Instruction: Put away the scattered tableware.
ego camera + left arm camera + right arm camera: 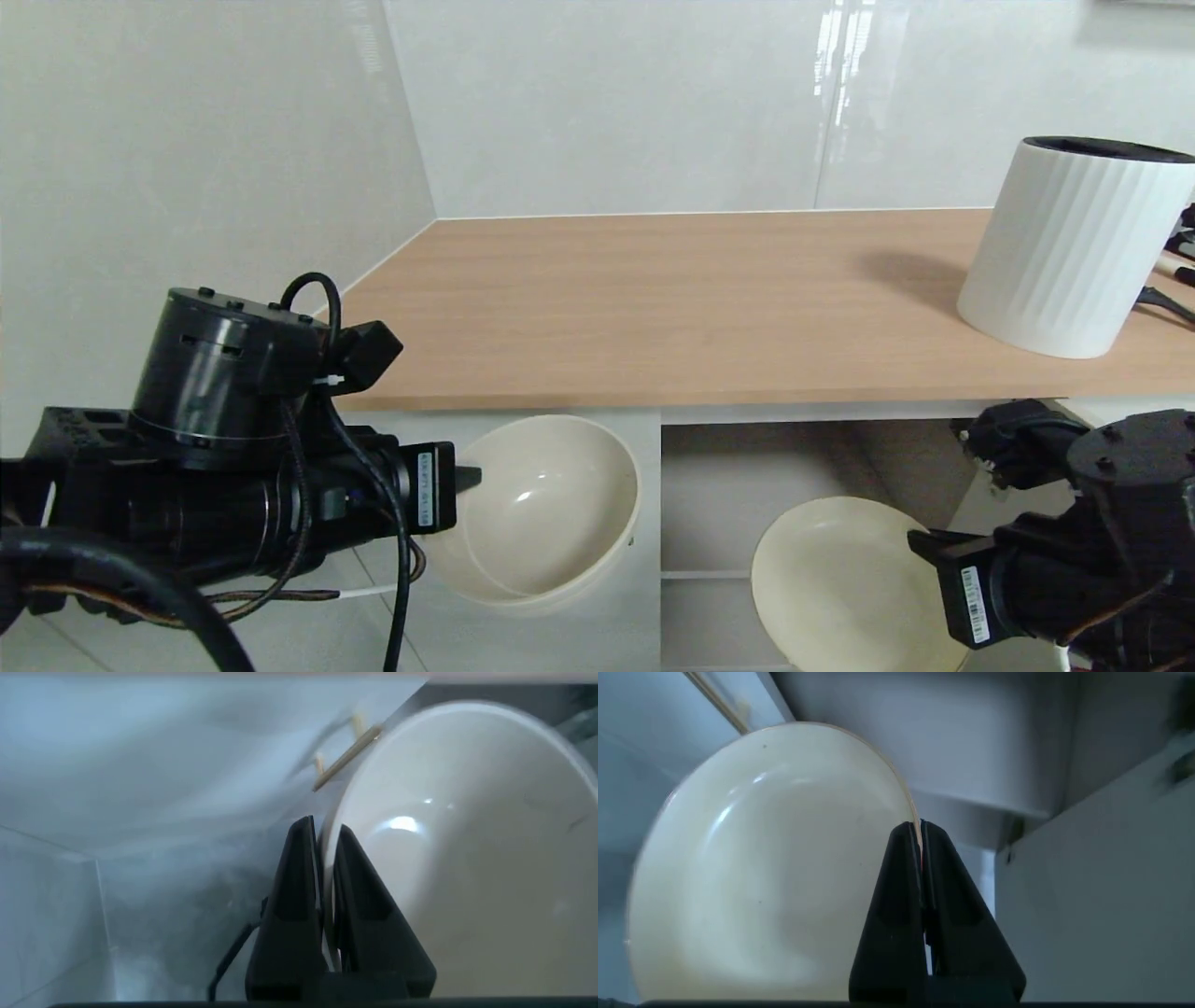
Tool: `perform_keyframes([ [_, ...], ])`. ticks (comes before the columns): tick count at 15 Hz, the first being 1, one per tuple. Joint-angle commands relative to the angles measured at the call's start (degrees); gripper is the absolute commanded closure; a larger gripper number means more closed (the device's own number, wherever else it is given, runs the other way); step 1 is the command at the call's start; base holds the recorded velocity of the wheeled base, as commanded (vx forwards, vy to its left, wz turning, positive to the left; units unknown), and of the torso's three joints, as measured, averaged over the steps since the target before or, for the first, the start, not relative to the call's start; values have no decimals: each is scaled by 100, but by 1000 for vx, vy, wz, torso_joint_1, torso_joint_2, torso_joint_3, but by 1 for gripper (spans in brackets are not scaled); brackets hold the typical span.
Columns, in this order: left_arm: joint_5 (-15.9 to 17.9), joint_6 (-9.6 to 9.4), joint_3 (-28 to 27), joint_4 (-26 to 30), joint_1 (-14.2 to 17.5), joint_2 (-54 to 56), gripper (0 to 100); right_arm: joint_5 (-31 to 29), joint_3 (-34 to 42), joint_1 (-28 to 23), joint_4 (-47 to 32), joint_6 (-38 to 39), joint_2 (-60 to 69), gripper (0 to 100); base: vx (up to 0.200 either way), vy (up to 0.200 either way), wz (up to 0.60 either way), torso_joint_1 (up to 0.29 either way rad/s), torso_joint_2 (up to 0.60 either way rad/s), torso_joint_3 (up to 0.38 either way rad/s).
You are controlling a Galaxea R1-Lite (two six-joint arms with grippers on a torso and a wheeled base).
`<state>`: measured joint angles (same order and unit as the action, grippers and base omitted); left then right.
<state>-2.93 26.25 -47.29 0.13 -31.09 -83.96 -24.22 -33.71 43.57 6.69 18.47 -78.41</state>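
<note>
A cream bowl (546,509) hangs tilted on its side below the wooden counter's front edge, in front of a white cabinet door. My left gripper (467,481) is shut on its rim; the same gripper (322,845) shows with the bowl (467,849) pinched between its fingers. To the right, a cream plate (840,588) is held upright low in front of an open cabinet bay. My right gripper (920,543) is shut on its edge, and up close that gripper (922,845) clamps the plate (766,868) at the rim.
The wooden counter (672,299) runs above both arms. A white ribbed container (1074,247) stands at its right end, with dark utensil handles (1172,303) beside it. White tiled walls (187,140) close the left side and back. The open cabinet bay (738,495) has a shelf.
</note>
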Motion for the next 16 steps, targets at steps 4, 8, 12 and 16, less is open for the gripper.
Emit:
perform_keyframes([
  [4, 20, 3, 62, -22, -3, -200, 100, 23, 128, 11, -1, 122, -720, 100, 0, 0, 0, -122, 465, 338],
  [8, 20, -5, 62, -22, -3, -191, 100, 23, 171, 11, -1, 131, -1010, 100, 0, 0, 0, -71, 448, 366],
  [12, 20, -5, 62, -49, -3, -182, 100, 23, 224, 152, 7, 192, -1238, 100, 0, 0, 0, -27, 254, 232],
  [16, 20, -5, 62, -49, -3, -147, 100, 23, 233, 108, 148, 192, -1379, 100, 0, 0, 0, 1, 14, 13],
])
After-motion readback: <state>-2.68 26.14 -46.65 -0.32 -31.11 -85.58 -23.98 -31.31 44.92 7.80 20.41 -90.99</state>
